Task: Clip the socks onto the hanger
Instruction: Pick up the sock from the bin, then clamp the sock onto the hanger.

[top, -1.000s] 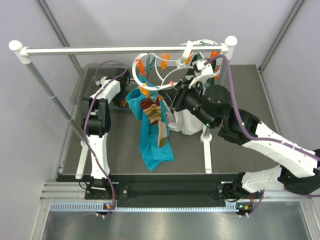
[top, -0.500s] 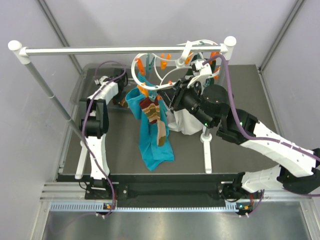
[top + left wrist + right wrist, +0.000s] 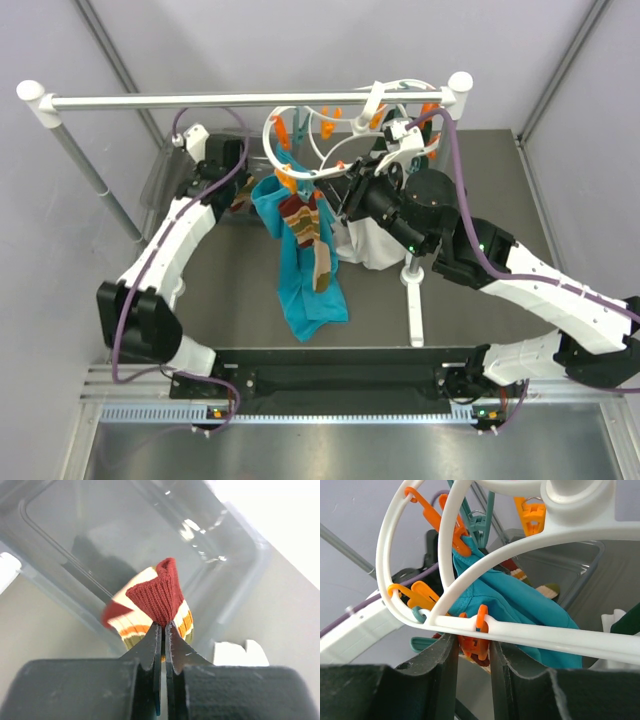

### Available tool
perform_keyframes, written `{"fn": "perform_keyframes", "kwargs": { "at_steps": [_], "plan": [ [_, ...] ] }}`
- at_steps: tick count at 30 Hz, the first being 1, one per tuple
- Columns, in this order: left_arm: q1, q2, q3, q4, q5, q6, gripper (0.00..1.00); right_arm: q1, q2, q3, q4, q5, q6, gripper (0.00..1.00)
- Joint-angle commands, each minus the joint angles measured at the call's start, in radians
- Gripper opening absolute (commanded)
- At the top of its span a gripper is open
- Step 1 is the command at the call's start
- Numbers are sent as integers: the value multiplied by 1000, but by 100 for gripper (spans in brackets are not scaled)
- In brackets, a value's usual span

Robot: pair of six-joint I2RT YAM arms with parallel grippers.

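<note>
Left end effector [image 3: 162, 632] closed on the red cuff of a sock [image 3: 159, 592] above a clear bin [image 3: 240, 555], right end effector [image 3: 472, 652] gripping an orange clip [image 3: 474, 647] on the hanger [image 3: 545, 635] under the rail [image 3: 200, 100], second sock [image 3: 306, 225] hanging there against teal cloth [image 3: 300, 290]

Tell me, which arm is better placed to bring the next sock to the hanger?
Left. The left gripper is shut on a sock at the bin; the right gripper is squeezing a clip on the hanger.

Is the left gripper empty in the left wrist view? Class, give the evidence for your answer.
No: the left gripper is shut on the dark red cuff of a sock, held above a clear plastic bin.
</note>
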Motion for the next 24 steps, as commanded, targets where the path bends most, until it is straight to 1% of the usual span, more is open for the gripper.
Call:
{"fn": "perform_keyframes", "kwargs": {
  "at_steps": [1,3,4,6,7,9,11,12,13,14,15,17,18,19,21,22,24],
  "plan": [
    [-30,-153,-81,26,-29,54,0,7,25,-29,-128,-13,20,0],
    [-43,-216,-124,2,9,68,0,7,12,-37,-131,-13,20,0],
    [-47,-269,-130,-20,43,65,0,7,7,-40,-130,-13,22,0],
    [-61,-320,-146,-47,83,76,0,7,-4,-47,-130,-14,24,0],
    [-86,-371,-150,-84,92,82,0,7,-7,-49,-130,-13,24,0],
    [-127,-422,-155,-133,129,88,0,7,-18,-55,-133,-19,24,0],
    [-139,-506,-157,-196,175,111,0,7,-25,-54,-137,-30,20,0],
    [-139,-540,-167,-206,234,123,0,7,-28,-54,-145,-30,16,0],
    [-139,-613,-173,-215,262,137,0,7,-31,-52,-151,-34,16,0],
    [-141,-652,-180,-216,300,149,0,7,-33,-51,-156,-33,11,0],
    [-139,-687,-190,-213,378,165,0,7,-36,-46,-166,-34,8,0],
    [-139,-779,-190,-215,445,198,0,7,-38,-46,-175,-34,2,0],
    [-139,-805,-195,-209,547,215,0,7,-38,-44,-182,-36,4,0],
    [-139,-843,-193,-207,592,218,0,7,-39,-44,-185,-36,2,0],
    [-139,-874,-183,-195,700,238,0,7,-42,-44,-186,-40,2,0],
    [-138,-883,-184,-181,821,248,0,7,-42,-43,-189,-42,2,0],
    [-139,-902,-190,-135,935,290,0,7,-41,-38,-192,-40,2,0]
  ]
}}
